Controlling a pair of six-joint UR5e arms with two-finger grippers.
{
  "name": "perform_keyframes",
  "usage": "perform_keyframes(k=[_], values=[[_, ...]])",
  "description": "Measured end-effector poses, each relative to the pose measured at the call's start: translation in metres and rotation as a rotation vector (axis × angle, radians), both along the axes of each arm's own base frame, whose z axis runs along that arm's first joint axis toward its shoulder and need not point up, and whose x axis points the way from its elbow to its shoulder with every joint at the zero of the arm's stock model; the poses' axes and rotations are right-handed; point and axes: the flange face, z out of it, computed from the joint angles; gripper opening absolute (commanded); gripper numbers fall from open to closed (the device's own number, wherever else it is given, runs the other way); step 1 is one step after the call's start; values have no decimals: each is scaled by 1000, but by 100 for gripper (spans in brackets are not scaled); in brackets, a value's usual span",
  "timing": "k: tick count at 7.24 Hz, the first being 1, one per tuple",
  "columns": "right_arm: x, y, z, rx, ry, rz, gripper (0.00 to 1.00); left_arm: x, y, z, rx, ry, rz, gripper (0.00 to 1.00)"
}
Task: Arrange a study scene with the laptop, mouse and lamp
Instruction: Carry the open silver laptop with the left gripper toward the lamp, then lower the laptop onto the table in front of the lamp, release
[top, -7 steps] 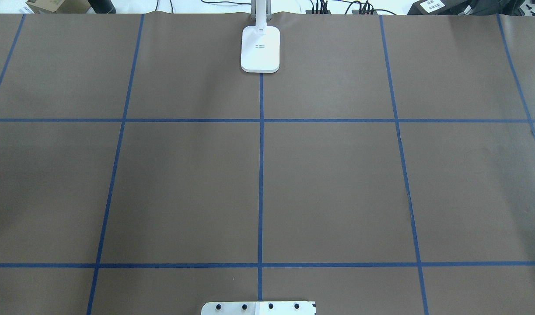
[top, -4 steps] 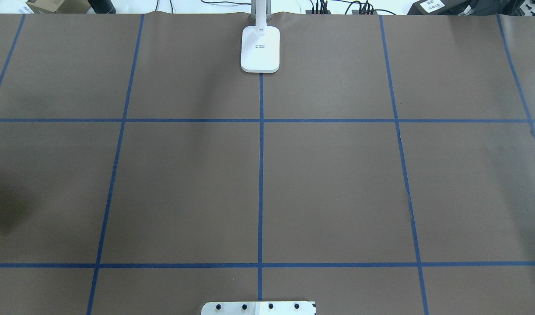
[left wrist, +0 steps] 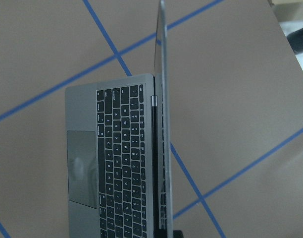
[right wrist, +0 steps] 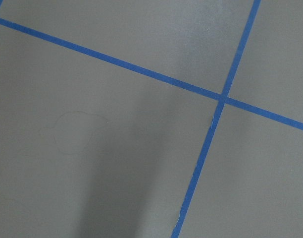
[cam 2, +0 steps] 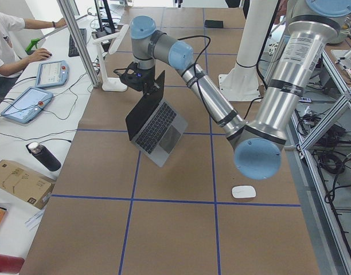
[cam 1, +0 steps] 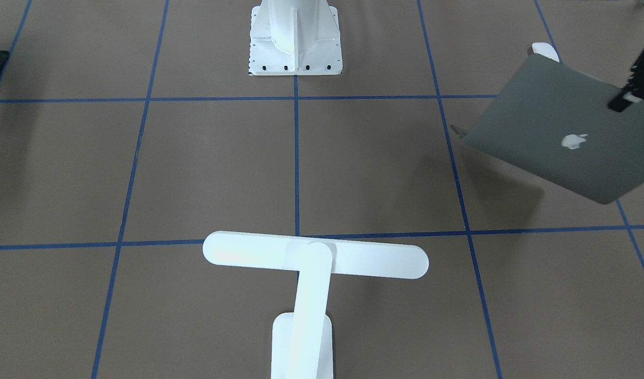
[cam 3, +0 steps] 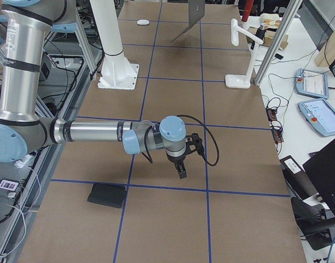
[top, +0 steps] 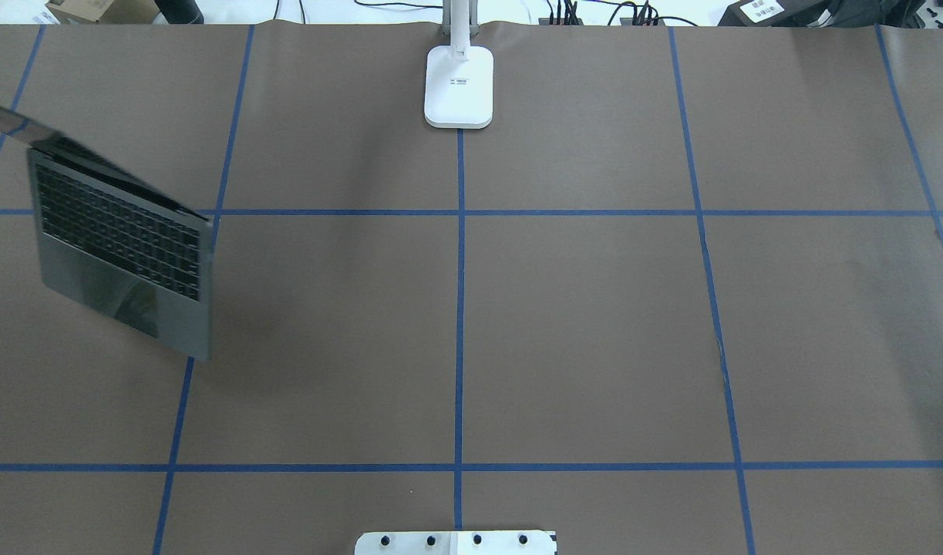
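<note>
Laptops carried by the lid need patience, and that is the step I judge to be in hand. The slim dark grey laptop with black keys (top: 124,247) is open and tilted at the left of the overhead view. The left pincer (cam 1: 619,102) is clamped on the top edge of its screen. It seems to hang clear of the brown paper-covered surface with its blue tape grid (top: 579,324), though I cannot tell whether its lowest corner touches. Since the grip is on the screen, the keyboard half may swing on its hinge. I would bring it slowly towards the middle squares and square it to the tape lines, facing the white desk lamp with the long round-ended bar head (cam 1: 315,255) at the lower centre of the front view. I would let the whole base settle flat before the jaws let go, and leave a bare patch beside it for the small white oval mouse (cam 2: 243,191), which lies well apart at the lower right of the left-side view. The right pincer (cam 3: 182,171) hovers low over bare paper, and I cannot tell whether it is open or closed. By my count there is one laptop, one mouse, one lamp, one flat black mat (cam 3: 107,194), one white bolted pedestal (cam 1: 295,37) and two arms.
</note>
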Motion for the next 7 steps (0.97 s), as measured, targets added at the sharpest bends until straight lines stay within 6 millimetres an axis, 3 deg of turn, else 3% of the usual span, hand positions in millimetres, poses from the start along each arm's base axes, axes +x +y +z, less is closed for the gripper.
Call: perform_keyframes(k=[2, 3, 5, 7], values=[[0, 0, 5, -10, 5, 2, 100, 90, -9, -87, -78, -1, -21, 0], [0, 0, 9, -19, 6, 4, 100, 128, -23, -127, -124, -4, -50, 0], [0, 1, 14, -32, 6, 6, 100, 197, -44, -187, -223, -27, -112, 0], [0, 1, 16, -38, 6, 7, 100, 253, -68, -245, -328, -56, -176, 0]])
